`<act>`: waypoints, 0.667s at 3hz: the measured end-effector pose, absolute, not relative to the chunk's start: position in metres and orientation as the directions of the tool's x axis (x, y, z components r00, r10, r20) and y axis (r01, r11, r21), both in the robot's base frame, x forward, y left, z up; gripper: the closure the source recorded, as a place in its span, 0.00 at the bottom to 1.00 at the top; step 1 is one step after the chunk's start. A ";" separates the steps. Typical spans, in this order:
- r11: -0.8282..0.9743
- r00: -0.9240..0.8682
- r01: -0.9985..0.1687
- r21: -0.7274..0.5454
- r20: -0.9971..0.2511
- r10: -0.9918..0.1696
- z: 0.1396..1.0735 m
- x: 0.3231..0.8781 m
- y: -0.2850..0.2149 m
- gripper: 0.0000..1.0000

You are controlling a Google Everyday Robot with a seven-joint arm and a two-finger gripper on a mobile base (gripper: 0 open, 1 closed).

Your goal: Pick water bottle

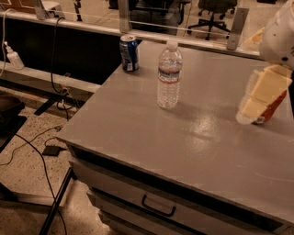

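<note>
Speckled flooring with loose cables (32,140) lies nearest us at seven o'clock, and above it is the drawer front with its one dark handle (158,206). The grey counter (193,147) fills the middle ground.

At three o'clock, the pincer (257,103) hangs well above the counter's right side. It is wide open, and it grips nothing that we can see. One orange-red can (274,109) shows just behind it, mostly hidden.

The single water bottle (169,75) stands upright at about twelve o'clock. It is well apart from the pincer and sits at its ten o'clock. One blue can (129,53) stands farther back at eleven o'clock, near the counter's far corner. That makes two cans and one bottle. Office chairs (209,13) sit beyond the rail.

We judge tipping to be the main risk. The bottle is tall and narrow, so a sideways nudge high on it would topple it. A swing from the present spot could also clip the orange-red can. A squeeze on the ribbed plastic might slip.
</note>
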State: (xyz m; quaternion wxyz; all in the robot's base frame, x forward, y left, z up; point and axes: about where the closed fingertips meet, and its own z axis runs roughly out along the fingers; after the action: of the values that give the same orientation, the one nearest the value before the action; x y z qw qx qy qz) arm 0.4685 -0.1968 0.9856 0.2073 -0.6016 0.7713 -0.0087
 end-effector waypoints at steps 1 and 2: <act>0.298 -0.150 -0.919 -0.259 -0.469 -0.870 0.990 0.530 -0.150 0.00; 0.345 -0.159 -0.903 -0.255 -0.548 -0.821 0.989 0.564 -0.129 0.00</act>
State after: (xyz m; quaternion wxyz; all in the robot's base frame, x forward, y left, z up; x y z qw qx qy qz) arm 0.5638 -0.1295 0.9892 0.3121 -0.5683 0.7585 0.0656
